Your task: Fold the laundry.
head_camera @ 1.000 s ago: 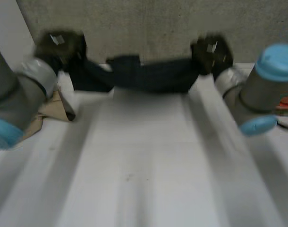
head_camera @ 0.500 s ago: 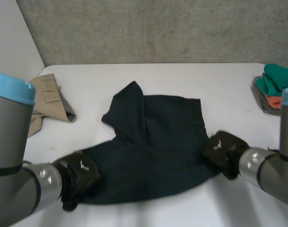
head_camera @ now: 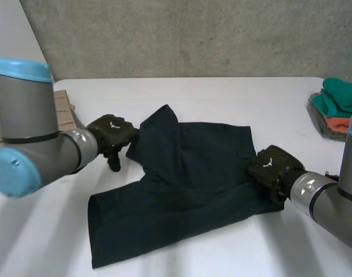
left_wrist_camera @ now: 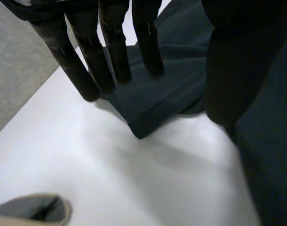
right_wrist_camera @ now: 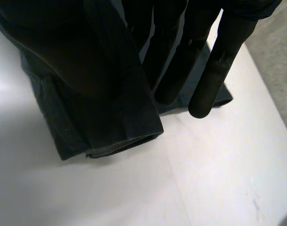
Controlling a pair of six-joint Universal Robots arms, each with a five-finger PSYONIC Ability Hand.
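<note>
A dark navy garment [head_camera: 187, 179] lies spread out on the white table [head_camera: 222, 92]. My left hand [head_camera: 111, 134] hovers at its far left corner. In the left wrist view its fingers [left_wrist_camera: 82, 70] are straight, with that pointed corner of the garment [left_wrist_camera: 148, 113] lying under their tips and the thumb held apart. My right hand [head_camera: 272, 166] is on the garment's right edge. In the right wrist view the hemmed edge [right_wrist_camera: 120, 122] is pinched between the thumb and the fingers [right_wrist_camera: 219, 66].
A crumpled beige garment [head_camera: 63, 107] lies at the table's left side, behind my left arm. A stack of folded green and orange clothes [head_camera: 337, 107] sits at the right edge. A grey wall runs behind the table.
The garment came down from hanging between both raised hands to lying on the table. My left hand let go of the near left corner, opened, and moved to the far left corner.
</note>
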